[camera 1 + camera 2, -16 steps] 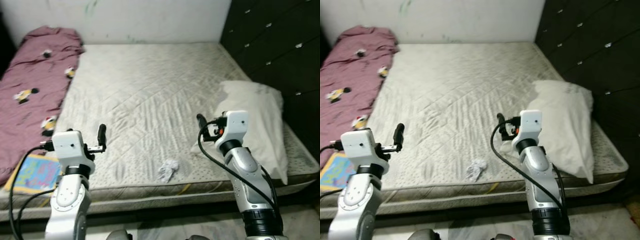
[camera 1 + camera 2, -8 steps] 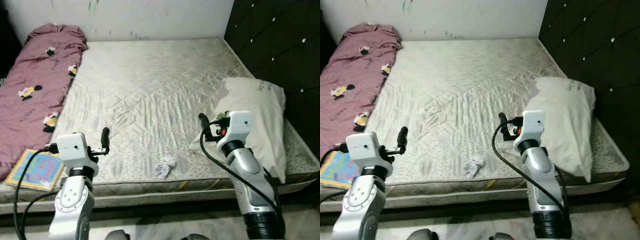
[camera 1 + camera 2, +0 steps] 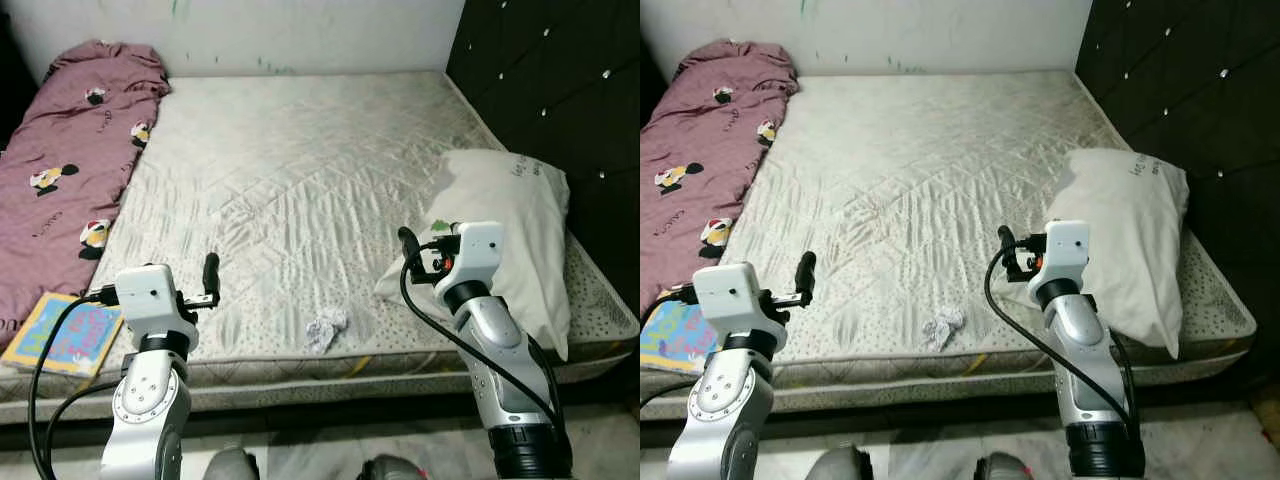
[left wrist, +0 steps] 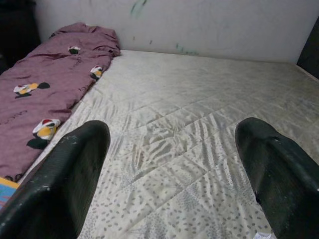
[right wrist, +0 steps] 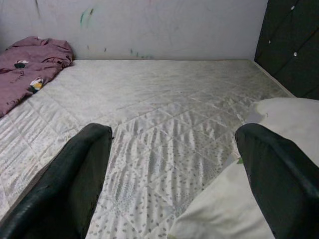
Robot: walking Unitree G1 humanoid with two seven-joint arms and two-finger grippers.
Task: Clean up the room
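There's dark print near the top corner of the white pillow (image 3: pixel 510 235), but it's too small and blurred to read. The colourful book (image 3: pixel 62 334) at the mattress edge shows bright cover patches, no legible title. Nothing here reads clearly.

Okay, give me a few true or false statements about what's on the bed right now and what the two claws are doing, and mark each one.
1. A crumpled white tissue lies near the front edge of the mattress. True.
2. The left claw is shut on the tissue. False: it is open, holds nothing and hovers apart from the tissue, on the robot's left of it.
3. The white pillow lies on the right side of the bed, by the dark headboard. True.
4. The maroon blanket covers the pillow. False: it lies along the left side of the mattress, far from the pillow.
5. The right claw is open and empty, beside the pillow. True.
6. The colourful book rests on the pillow. False: it lies at the bed's front left corner.
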